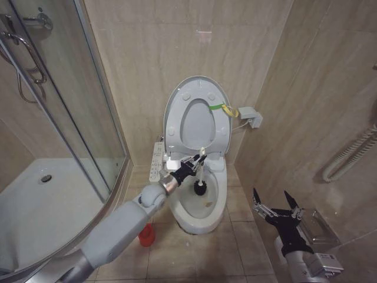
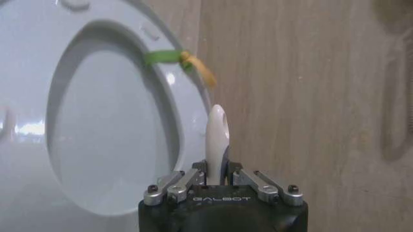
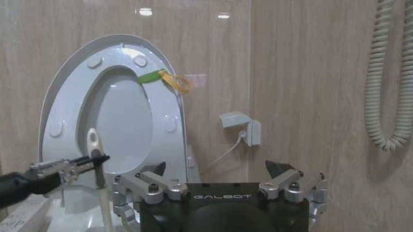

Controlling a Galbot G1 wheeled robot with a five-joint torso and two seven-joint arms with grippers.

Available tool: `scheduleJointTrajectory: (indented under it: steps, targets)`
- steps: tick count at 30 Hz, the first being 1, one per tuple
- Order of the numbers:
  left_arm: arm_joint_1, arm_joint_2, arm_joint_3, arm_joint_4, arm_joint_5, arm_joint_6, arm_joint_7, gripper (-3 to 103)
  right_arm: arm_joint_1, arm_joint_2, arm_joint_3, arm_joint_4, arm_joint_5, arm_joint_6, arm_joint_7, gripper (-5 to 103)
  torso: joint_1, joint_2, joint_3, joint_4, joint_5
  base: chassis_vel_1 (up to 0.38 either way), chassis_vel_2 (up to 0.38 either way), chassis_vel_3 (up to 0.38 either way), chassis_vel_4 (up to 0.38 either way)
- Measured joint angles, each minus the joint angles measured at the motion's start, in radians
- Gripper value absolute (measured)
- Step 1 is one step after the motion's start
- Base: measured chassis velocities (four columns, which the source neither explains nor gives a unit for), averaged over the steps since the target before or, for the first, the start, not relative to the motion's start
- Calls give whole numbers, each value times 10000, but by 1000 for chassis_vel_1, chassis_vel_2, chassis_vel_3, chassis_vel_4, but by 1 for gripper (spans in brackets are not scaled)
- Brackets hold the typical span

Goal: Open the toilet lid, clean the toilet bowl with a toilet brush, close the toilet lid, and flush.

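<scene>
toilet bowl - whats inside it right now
The dark head of the toilet brush sits inside the toilet bowl, its white handle held by the left gripper. A small brownish mark lies on the bowl floor. The drain itself can't be made out.

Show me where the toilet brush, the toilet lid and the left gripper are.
toilet brush (image 1: pixel 201 188): head view, dark bristle head in the bowl.
toilet lid (image 3: pixel 77 77): right wrist view, raised upper rim.
left gripper (image 1: pixel 194 163): head view, fingertips on the brush handle.
</scene>
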Motion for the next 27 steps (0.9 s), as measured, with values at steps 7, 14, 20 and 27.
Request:
scheduleJointTrajectory:
  steps: [7,14,20,27]
  targets:
    - [-119,-487,84,778,-313,-21,-51,19,0,0,0,0,0,0,0,100,0,1,0,0,0,0,0,0,0]
    - [-44,-899,-106,1599,-713,-12,-60,19,0,0,0,0,0,0,0,100,0,1,0,3,-1,0,0,0,0]
    - [-159,-1240,-91,2153,-674,-134,165,19,0,0,-1,0,0,0,0,100,0,1,0,2,-1,0,0,0,0]
    - [-503,-1703,30,2977,-160,-369,463,19,0,0,0,0,0,0,0,100,0,1,0,0,-2,0,0,0,0]
